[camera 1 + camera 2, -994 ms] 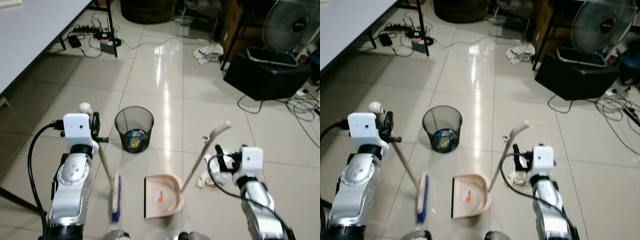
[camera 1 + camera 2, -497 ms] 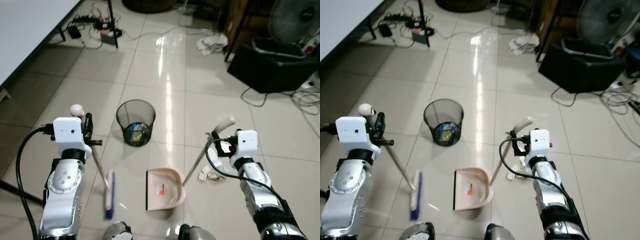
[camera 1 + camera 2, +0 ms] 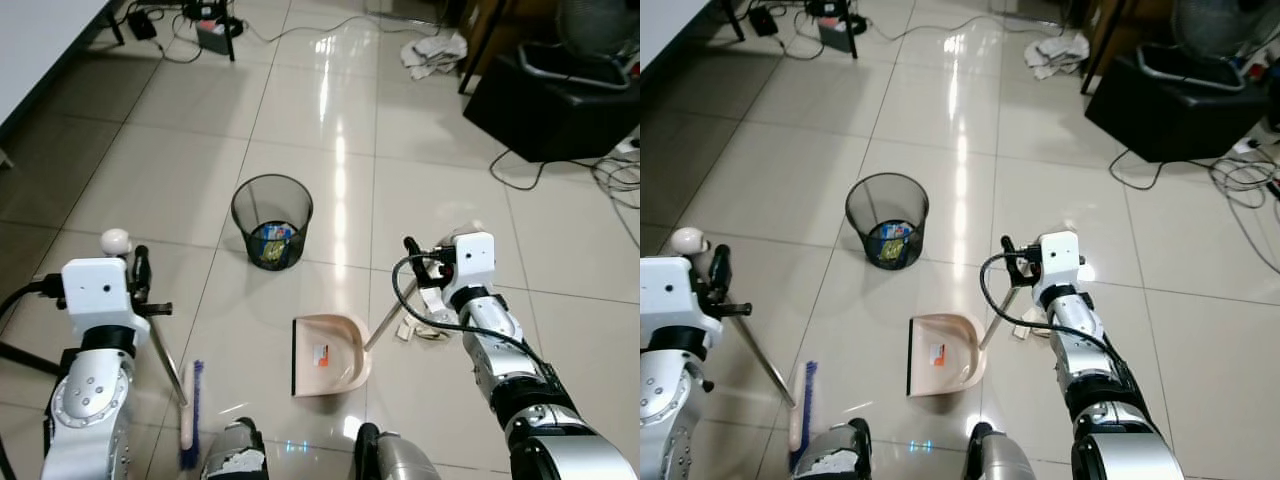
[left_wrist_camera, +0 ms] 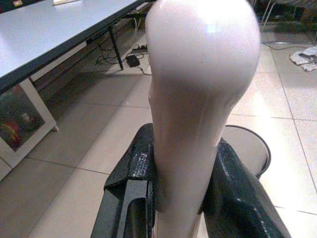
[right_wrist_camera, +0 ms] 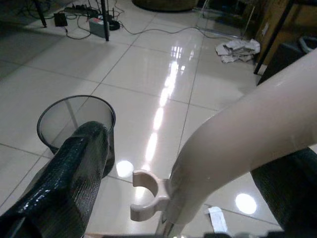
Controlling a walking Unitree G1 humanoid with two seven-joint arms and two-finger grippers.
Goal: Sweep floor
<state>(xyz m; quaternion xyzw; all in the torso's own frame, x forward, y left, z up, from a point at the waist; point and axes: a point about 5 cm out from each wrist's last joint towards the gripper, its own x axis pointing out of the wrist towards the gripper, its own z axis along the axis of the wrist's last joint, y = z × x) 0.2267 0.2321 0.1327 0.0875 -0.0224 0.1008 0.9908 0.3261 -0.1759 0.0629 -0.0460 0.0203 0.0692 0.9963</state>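
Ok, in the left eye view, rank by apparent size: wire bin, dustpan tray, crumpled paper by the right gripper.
1. wire bin, largest, though the dustpan tray looks close in size, so this order is unsure.
2. dustpan tray.
3. crumpled paper, clearly smallest, partly hidden behind the right gripper.

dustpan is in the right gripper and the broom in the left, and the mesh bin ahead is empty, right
Not quite: the mesh bin is not empty; the left eye view shows colourful rubbish at its bottom. The right gripper is open around the dustpan's handle, not yet holding it, and the left gripper holds the broom.

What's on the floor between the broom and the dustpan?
Nothing: bare tile lies between the broom and the dustpan, as the left eye view shows.
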